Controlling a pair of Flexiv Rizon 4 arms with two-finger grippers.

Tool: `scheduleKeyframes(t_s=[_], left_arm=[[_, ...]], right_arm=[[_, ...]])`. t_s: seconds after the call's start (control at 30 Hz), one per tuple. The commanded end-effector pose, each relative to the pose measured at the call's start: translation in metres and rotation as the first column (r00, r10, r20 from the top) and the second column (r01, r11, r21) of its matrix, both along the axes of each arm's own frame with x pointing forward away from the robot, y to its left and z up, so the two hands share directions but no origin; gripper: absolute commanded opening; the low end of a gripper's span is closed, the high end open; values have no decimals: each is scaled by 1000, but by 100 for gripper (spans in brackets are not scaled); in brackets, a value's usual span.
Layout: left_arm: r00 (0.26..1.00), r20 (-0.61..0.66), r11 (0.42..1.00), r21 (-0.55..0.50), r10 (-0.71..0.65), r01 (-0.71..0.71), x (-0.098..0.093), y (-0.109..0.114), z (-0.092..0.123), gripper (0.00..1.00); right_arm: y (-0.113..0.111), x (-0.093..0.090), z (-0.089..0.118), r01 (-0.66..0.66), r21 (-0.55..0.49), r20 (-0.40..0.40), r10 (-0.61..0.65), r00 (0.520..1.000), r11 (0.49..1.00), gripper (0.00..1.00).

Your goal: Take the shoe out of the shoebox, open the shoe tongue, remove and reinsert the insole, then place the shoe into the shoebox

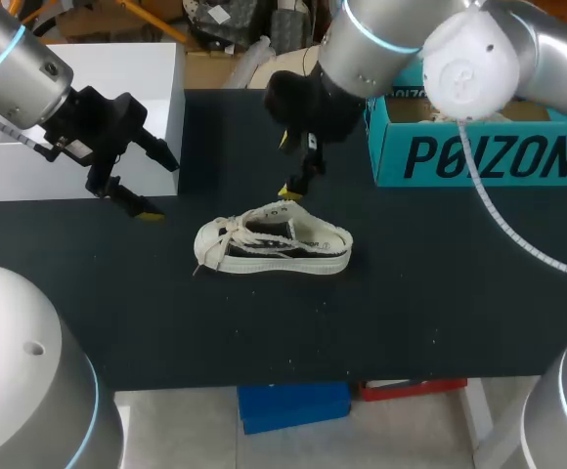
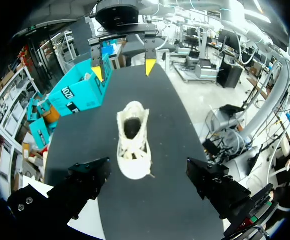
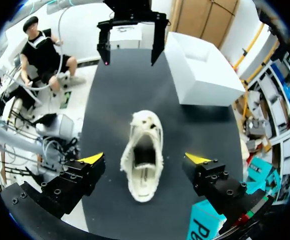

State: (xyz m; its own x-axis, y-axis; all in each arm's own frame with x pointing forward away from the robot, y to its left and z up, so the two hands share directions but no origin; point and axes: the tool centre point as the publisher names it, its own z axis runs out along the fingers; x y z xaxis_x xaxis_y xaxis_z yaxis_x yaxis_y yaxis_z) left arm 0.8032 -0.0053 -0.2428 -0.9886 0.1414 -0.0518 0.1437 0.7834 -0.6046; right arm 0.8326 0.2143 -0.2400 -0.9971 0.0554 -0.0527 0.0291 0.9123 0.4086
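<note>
A cream sneaker (image 1: 274, 242) with a dark side panel stands on its sole in the middle of the black table (image 1: 411, 303), toe toward my left arm. My right gripper (image 1: 288, 166) hovers over its heel end. In the right wrist view the shoe (image 3: 142, 172) lies below and between the open gripper's (image 3: 145, 159) yellow-tipped fingers, which do not touch it. My left gripper (image 1: 158, 184) hangs open left of the toe, holding nothing. In the left wrist view the shoe (image 2: 133, 142) sits ahead of this gripper (image 2: 150, 185). The teal shoebox (image 1: 479, 147) stands at the back right.
A white box (image 1: 78, 117) stands at the back left, behind my left gripper; it also shows in the right wrist view (image 3: 205, 70). The teal shoebox (image 2: 77, 90) sits beside the right arm. Bare black tabletop lies in front of the shoe.
</note>
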Motion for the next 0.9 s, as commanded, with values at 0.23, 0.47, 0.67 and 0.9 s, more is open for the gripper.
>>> scheduleKeyframes(t_s=[0.23, 0.47, 0.67, 0.9], left_arm=[[1000, 2, 1000, 0, 0, 0, 0, 0, -2, 100], [1000, 2, 1000, 0, 0, 0, 0, 0, -2, 100], [1000, 2, 1000, 0, 0, 0, 0, 0, -2, 100], [1000, 2, 1000, 0, 0, 0, 0, 0, -2, 100]], right_arm=[[-22, -13, -37, 68, 222, 14, -73, 997, 973, 100], [-32, -13, -59, 68, 267, -15, -67, 998, 961, 100], [-41, -13, -80, 81, 289, -9, -82, 997, 954, 100], [-48, -7, -104, 73, 303, 19, -83, 996, 950, 100]])
